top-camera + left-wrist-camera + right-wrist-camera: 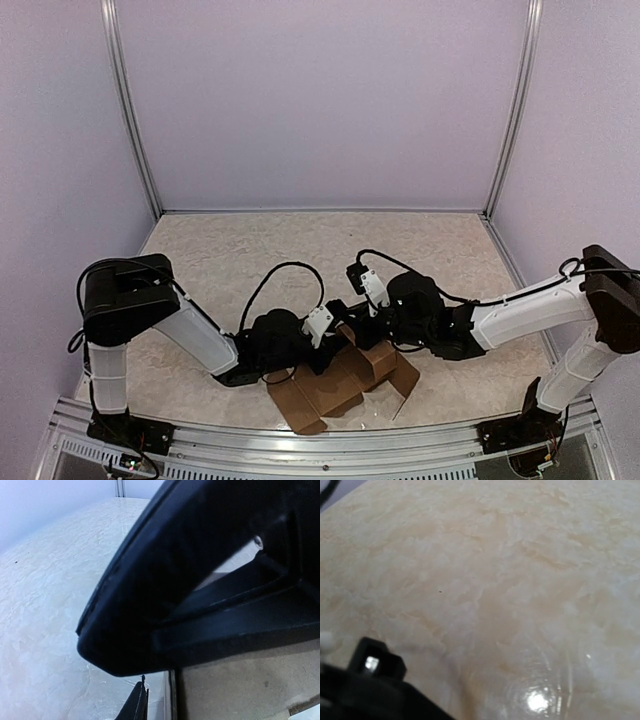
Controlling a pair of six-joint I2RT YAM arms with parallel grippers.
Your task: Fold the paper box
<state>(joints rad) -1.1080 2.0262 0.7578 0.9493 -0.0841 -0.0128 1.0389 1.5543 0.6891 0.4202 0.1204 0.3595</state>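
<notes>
Pale lavender walls [320, 100] box in a marble-patterned table [220, 260], and both arms are reaching low toward the middle of its near half. That's where the paper box [335, 388] sits, close to the front edge: brown card, partly raised, with flaps splayed out toward the near-left and the right.

The left gripper [338, 345] comes in from the left and is right at the box's far edge. The right gripper [345, 308] arrives from the right, just beyond it, and the two tools crowd together over the card. From above, neither set of fingers reads clearly, so I can't tell whether they're spread or pressed together.

On the left wrist camera, a big black housing [200, 580] fills the shot, with brown card beneath it at lower right. The right wrist camera shows mostly bare marble, with a dark block [375, 665] in the lower-left corner.
</notes>
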